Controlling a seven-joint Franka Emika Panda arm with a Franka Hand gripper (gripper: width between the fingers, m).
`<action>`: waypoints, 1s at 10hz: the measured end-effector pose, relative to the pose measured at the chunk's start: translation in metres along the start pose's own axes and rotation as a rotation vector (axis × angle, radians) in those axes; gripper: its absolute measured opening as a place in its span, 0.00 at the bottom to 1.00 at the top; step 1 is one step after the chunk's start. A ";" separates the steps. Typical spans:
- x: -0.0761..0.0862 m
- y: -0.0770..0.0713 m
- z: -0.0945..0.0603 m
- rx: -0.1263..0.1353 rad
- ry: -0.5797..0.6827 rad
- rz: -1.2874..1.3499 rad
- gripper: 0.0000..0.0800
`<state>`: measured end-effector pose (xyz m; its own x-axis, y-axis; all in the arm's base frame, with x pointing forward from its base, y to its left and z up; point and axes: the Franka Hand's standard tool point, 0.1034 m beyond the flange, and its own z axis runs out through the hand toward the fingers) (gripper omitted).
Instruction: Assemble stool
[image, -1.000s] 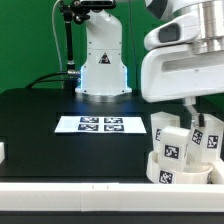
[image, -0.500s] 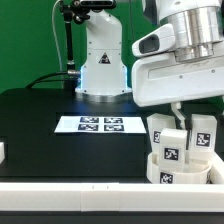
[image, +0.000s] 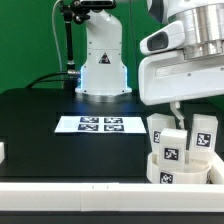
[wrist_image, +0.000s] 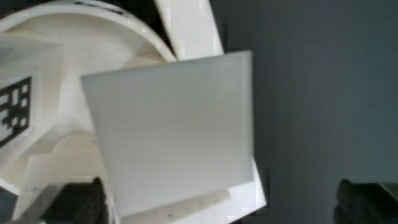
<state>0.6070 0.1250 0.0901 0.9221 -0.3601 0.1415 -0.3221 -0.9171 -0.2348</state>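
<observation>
At the exterior view's lower right corner of the black table (image: 40, 120), the round white seat (image: 178, 172) sits with three short white legs standing up out of it, one at the front (image: 171, 146), one at the exterior view's right (image: 203, 133) and one further back (image: 162, 123). What has changed is the arm above them: a second ago its end effector (image: 180, 112) was only partly open, and now it is still down at the leg tops, with its fingers spread wide and nothing between them. The wrist view agrees, showing a pale leg (wrist_image: 175, 130) upright in front of the seat (wrist_image: 63, 70) with dark finger tips (wrist_image: 370, 197) standing clear on either side, touching nothing. My reading is that a leg has just been let go in its socket; whether it is fully seated I cannot tell from here. With all three legs upright in the seat, the stool looks close to done. As for writing, there is none legible: only black-and-white square tags on the legs, the seat rim and the marker board (image: 100, 125) lying flat mid-table.
</observation>
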 end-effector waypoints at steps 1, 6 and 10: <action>0.000 0.000 0.000 0.000 0.000 -0.001 0.81; -0.020 0.000 -0.015 -0.095 -0.089 0.033 0.81; -0.020 0.000 -0.014 -0.094 -0.091 0.036 0.81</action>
<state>0.5853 0.1299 0.1003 0.9238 -0.3801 0.0457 -0.3701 -0.9173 -0.1469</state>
